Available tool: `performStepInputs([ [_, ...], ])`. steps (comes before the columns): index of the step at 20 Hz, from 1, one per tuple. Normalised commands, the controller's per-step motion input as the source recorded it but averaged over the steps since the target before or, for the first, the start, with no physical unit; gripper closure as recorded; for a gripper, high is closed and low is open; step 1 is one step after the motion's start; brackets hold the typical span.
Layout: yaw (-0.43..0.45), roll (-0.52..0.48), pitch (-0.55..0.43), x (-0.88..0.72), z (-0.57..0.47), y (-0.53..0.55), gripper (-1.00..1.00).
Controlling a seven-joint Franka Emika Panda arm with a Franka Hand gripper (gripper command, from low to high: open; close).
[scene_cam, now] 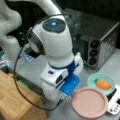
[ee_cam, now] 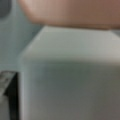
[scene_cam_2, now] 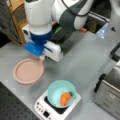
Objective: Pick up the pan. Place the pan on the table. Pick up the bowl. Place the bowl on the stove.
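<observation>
The dusty-pink pan (scene_cam_2: pixel 28 70) is a round, shallow dish with a smooth, matte face and a low rim; it is held in the claw, well above the matte grey bench (scene_cam_2: pixel 82 62), just beside the stove (scene_cam_2: pixel 58 106) toward a front view's left. The stove is a small square white cooktop with a black centre plate and small buttons at one corner. On that plate stands the light-teal bowl (scene_cam_2: pixel 60 93), round and smooth-walled, holding an orange carrot-shaped piece (scene_cam_2: pixel 65 98). In a front view the pan (scene_cam: pixel 89 102) overlaps the near edge of the bowl (scene_cam: pixel 101 82).

The claw (scene_cam_2: pixel 42 58) is at the pan's rim, on the side away from the stove, under the arm's glossy white casing and blue mount. Its jaws are closed on the pan. The wrist view shows a pink rim (ee_cam: pixel 72 12) above a pale flat block.

A boxy steel toaster oven (scene_cam: pixel 100 42) with black knobs stands behind the stove.
</observation>
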Motion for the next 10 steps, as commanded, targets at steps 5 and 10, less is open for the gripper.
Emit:
performStepInputs([
  [5, 0.024, -0.018, 0.049, 0.18, -0.14, -0.15, 1.0],
  [10, 0.042, 0.02, 0.01, 0.13, -0.03, -0.19, 1.0],
])
